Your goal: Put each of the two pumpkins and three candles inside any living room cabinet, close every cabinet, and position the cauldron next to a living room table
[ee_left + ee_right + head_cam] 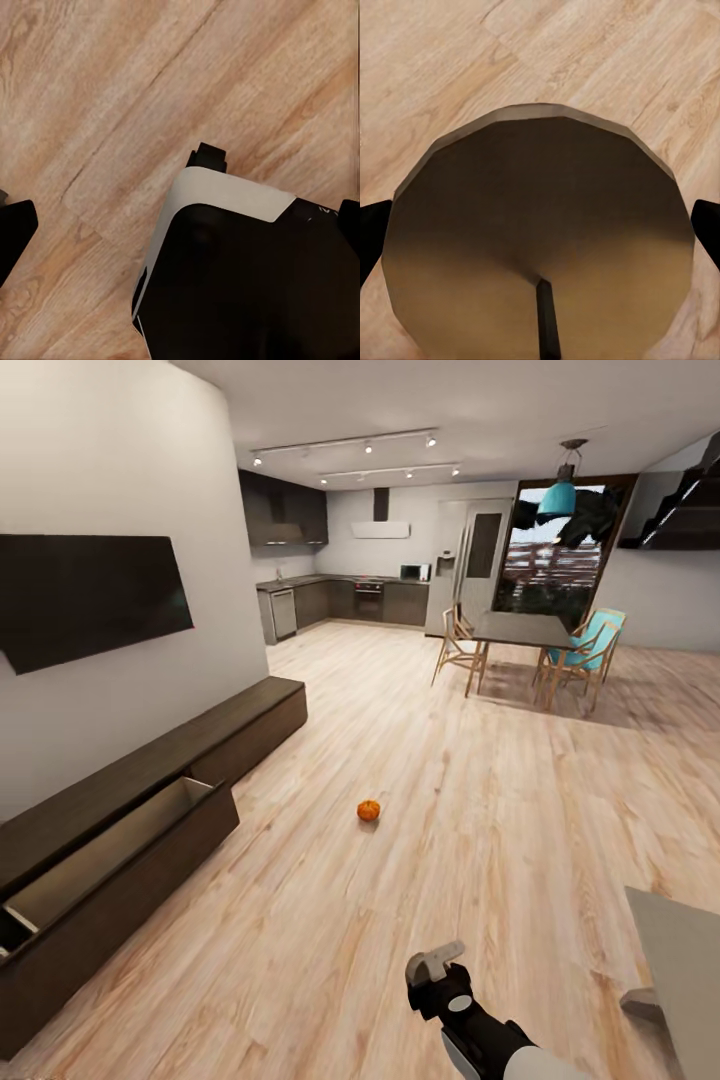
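Note:
One small orange pumpkin (pixel 368 810) lies alone on the wood floor, in the middle of the room. The long dark cabinet (pixel 250 725) runs along the left wall, and one drawer (pixel 110 855) is pulled out with a pale interior that looks empty. A grey corner of the table (pixel 680 970) shows at the lower right. A black and white arm ends in a gripper (pixel 437 960) at the bottom edge, well short of the pumpkin; which arm it is I cannot tell. The left gripper (pixel 187 240) stands wide open, holding nothing; the right gripper holds a candle. The other candles and the cauldron are out of view.
In the right gripper sits a round brown candle (pixel 540 187) with a dark wick rising from its centre. A TV (pixel 90 595) hangs above the cabinet. A dining table with chairs (pixel 520 630) and the kitchen units (pixel 350 600) stand far back. Part of my own body (pixel 240 277) shows below the left gripper.

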Available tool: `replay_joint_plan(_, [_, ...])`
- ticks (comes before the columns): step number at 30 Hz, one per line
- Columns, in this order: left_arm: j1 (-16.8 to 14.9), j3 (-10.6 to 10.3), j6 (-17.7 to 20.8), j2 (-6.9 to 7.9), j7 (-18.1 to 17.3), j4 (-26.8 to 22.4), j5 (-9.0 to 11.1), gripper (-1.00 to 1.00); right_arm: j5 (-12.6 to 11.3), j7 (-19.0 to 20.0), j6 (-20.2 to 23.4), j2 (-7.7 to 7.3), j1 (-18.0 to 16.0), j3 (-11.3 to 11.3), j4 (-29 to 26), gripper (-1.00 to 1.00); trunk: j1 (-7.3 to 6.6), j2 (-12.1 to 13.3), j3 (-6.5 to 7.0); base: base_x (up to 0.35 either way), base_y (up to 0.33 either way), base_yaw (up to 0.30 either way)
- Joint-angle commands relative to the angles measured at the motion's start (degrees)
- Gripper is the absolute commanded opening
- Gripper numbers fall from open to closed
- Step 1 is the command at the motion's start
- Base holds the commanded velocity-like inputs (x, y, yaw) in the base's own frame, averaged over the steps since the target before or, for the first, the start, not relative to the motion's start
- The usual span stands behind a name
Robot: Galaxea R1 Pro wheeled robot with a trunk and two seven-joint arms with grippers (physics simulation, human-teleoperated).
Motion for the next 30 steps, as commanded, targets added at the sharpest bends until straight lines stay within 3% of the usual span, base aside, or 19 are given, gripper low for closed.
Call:
replay_joint_plan(1, [0.0,0.0,0.0,-0.01,0.0,0.0,0.0,1.0,0.05,-0.03,0.01,0.0,-0.01,0.03,-0.02,-1.0,0.0,0.0,0.0,0.32,-0.148,0.284])
replay_joint_plan(30, [0.0,0.0,0.0,-0.02,0.0,0.0,0.0,1.0,0.14,-0.03,0.0,0.03,-0.01,0.03,0.09,-1.0,0.0,0.0,0.0,0.286,-0.199,0.285])
